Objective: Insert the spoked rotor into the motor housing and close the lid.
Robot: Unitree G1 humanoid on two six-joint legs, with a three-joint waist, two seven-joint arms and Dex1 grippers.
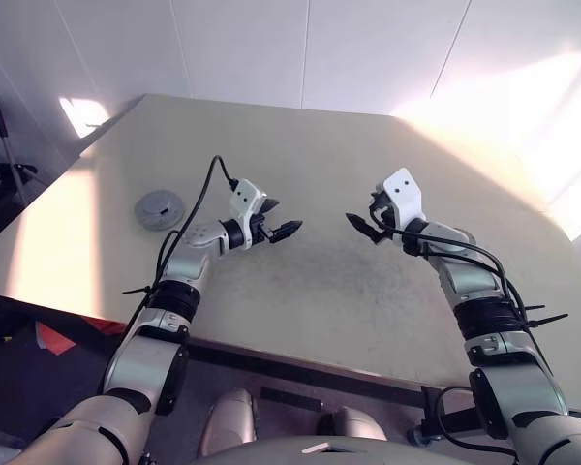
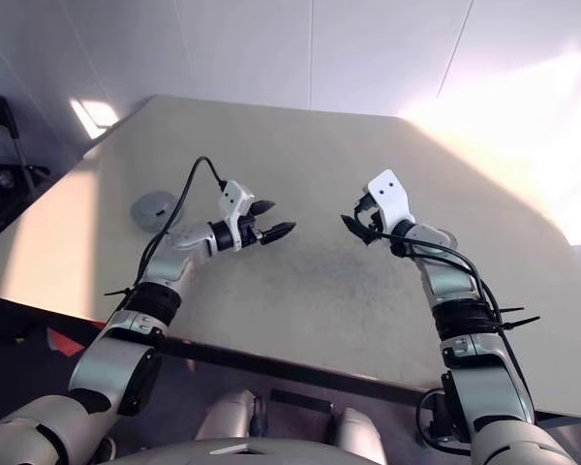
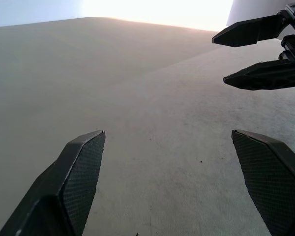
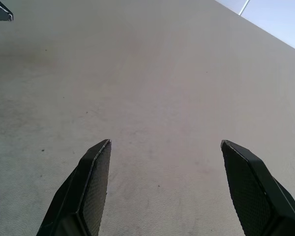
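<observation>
A broad beige table spreads out ahead, sunlit at its far right. Over its middle the left gripper hangs with jaws spread wide and empty, tips aimed to the right. Facing it from the right, a gap apart, the right gripper hovers too, jaws wide, nothing between them. Off at the left side of the table, well apart from both grippers, lies a flat grey round disc, likely the lid, resting flat.
</observation>
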